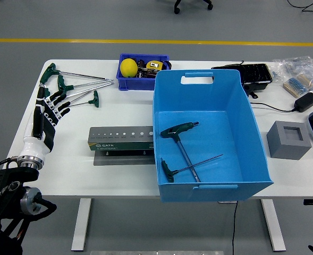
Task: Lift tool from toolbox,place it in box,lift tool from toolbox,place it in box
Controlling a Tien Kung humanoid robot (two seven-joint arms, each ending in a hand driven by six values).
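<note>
At the left edge we see our left hand (46, 114), fingers spread and empty, just below four green-handled T-wrenches (71, 85); two more wrenches (182, 149) lie in the blue box (254, 133) at centre right.

A white table (119, 175) with rounded corners stands on white legs (82, 223) over a grey floor (50, 21). A yellow line (66, 40) runs across the floor beyond the table's far edge. The black base of a wheeled chair (192, 5) shows at the top edge, and a black cable (305, 6) lies at the top right corner. The light is even, with soft shadows under the table.
</note>
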